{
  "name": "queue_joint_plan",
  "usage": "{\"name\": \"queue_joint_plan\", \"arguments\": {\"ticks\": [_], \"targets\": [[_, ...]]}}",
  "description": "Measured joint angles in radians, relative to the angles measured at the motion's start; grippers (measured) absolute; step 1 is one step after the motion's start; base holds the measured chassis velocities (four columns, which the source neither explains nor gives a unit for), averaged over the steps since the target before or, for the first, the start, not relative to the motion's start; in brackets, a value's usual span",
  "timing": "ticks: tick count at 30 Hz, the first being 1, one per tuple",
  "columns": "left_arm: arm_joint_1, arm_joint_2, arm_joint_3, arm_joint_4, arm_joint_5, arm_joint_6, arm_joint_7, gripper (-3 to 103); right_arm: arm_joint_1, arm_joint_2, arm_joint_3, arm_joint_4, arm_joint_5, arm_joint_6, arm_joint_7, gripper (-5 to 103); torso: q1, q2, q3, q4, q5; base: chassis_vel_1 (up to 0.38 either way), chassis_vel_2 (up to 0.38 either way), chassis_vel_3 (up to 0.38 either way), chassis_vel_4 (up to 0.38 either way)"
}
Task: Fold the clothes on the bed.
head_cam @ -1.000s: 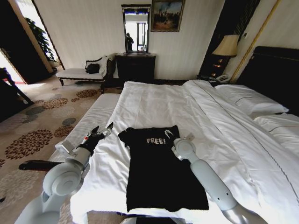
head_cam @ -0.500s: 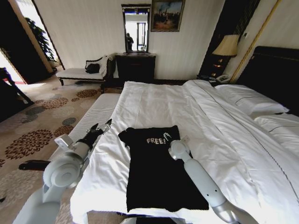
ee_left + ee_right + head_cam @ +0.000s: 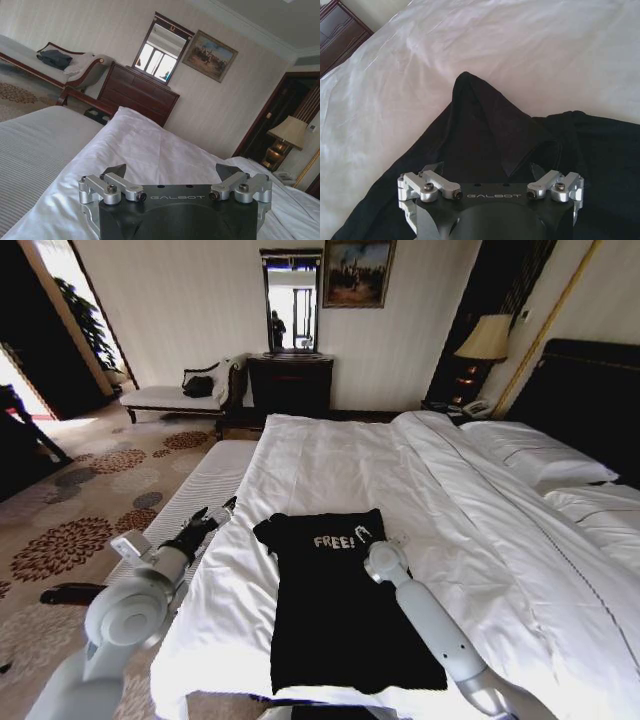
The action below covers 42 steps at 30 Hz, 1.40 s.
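One black T-shirt [image 3: 335, 595] lies flat on the bed [image 3: 330, 455] near its foot, white "FREE" lettering showing. Right end effector [image 3: 362, 533] hovers over the shirt's shoulder, fingers apart and empty. Left end effector [image 3: 222, 510] hangs at the bed's left edge, fingers spread, well apart from the shirt.

My left gripper [image 3: 172, 175] is hovering with its fingers [image 3: 114, 172] spread wide over the bed [image 3: 145, 150]; beyond it I'm seeing a dark dresser [image 3: 137, 92].
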Motion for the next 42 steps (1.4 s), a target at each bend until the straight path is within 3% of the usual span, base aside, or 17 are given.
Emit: {"name": "queue_joint_plan", "arguments": {"ticks": [3, 4, 7, 9, 12, 18, 22, 24, 26, 42], "targets": [[-0.001, -0.002, 0.005, 0.003, 0.007, -0.001, 0.001, 100, 0.003, 0.001, 0.001, -0.013, -0.006, 0.002, -0.001, 83, 0.0, 0.0, 0.0, 0.0, 0.0, 0.0, 0.0, 0.0, 0.0], [-0.001, -0.002, 0.005, 0.003, 0.007, -0.001, 0.001, 100, 0.003, 0.001, 0.001, -0.013, -0.006, 0.002, -0.001, 83, 0.0, 0.0, 0.0, 0.0, 0.0, 0.0, 0.0, 0.0, 0.0], [-0.005, -0.007, 0.015, 0.006, 0.012, -0.015, 0.001, 100, 0.011, 0.002, 0.001, -0.031, -0.013, 0.004, -0.005, 66, 0.0, 0.0, 0.0, -0.0001, 0.0, 0.0, 0.0, 0.0, 0.0], [-0.005, -0.008, 0.019, 0.006, 0.012, -0.017, 0.001, 100, 0.014, 0.001, 0.001, -0.034, -0.014, 0.005, -0.006, 66, 0.0, 0.0, 0.0, -0.0001, 0.0, 0.0, 0.0, 0.0, 0.0], [-0.006, -0.01, 0.025, 0.006, 0.015, -0.018, 0.001, 100, 0.024, -0.003, 0.001, -0.044, -0.018, 0.006, -0.008, 50, 0.0, 0.0, 0.0, -0.0001, 0.0, 0.0, 0.0, 0.0, 0.0], [-0.012, -0.01, 0.029, 0.013, 0.016, -0.018, 0.001, 100, 0.037, -0.005, 0.0, -0.053, -0.021, 0.009, -0.009, 34, 0.0, 0.0, 0.0, 0.0, 0.0, 0.0, 0.0, 0.0, 0.0], [-0.022, -0.011, 0.042, 0.024, 0.025, -0.019, 0.001, 100, 0.052, -0.019, -0.005, -0.073, -0.025, 0.009, -0.012, 13, 0.0, 0.0, 0.0, -0.0001, 0.0, 0.0, 0.0, 0.0, 0.0], [-0.025, -0.013, 0.045, 0.026, 0.027, -0.019, 0.001, 100, 0.057, -0.022, -0.006, -0.078, -0.025, 0.009, -0.013, 13, 0.0, 0.0, 0.0, -0.0001, 0.0, 0.0, 0.0, 0.0, 0.0], [-0.026, -0.016, 0.051, 0.03, 0.034, -0.02, 0.002, 100, 0.063, -0.029, -0.008, -0.084, -0.025, 0.009, -0.015, 3, 0.0, 0.0, 0.0, -0.0001, 0.0, 0.0, 0.0, 0.0, 0.0], [-0.014, -0.038, 0.043, 0.04, 0.052, -0.023, 0.004, 100, 0.17, -0.111, -0.054, -0.199, -0.035, 0.005, -0.05, 0, 0.0, 0.0, 0.0, -0.0001, 0.0, 0.0, 0.0, 0.0, 0.0]]}}
